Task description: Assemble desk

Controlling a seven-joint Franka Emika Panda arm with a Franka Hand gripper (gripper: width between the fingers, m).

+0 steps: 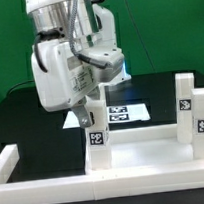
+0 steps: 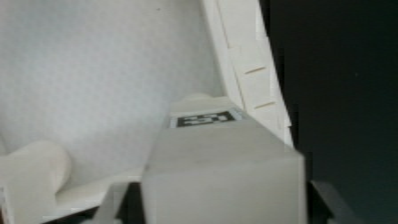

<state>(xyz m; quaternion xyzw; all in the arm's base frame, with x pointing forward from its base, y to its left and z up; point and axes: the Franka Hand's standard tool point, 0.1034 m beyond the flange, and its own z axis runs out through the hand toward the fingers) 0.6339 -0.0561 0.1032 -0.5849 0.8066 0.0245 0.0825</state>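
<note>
A black surface (image 1: 21, 122) carries a partly built white desk. Its wide rimmed tabletop (image 1: 145, 154) lies flat along the surface's near edge, underside up. Two tagged legs (image 1: 189, 107) stand upright at the tabletop's end toward the exterior view's right, and most of the leg work looks done. A third tagged leg (image 1: 96, 139) stands upright near the tabletop's other end, at its near corner as far as the pictures show. Whether it is fully seated cannot be told, and a fourth leg stands behind it at the far corner of the same end.

The white arm reaches down from above the surface's far edge, wrist vertical, with the gripper (image 1: 88, 119) pointing straight down onto the third leg. The gripper pinches that leg near its top (the wrist view shows the leg's tagged face (image 2: 205, 118) directly beneath the camera). Behind, toward the far edge, lies the flat marker board (image 1: 119, 114).
</note>
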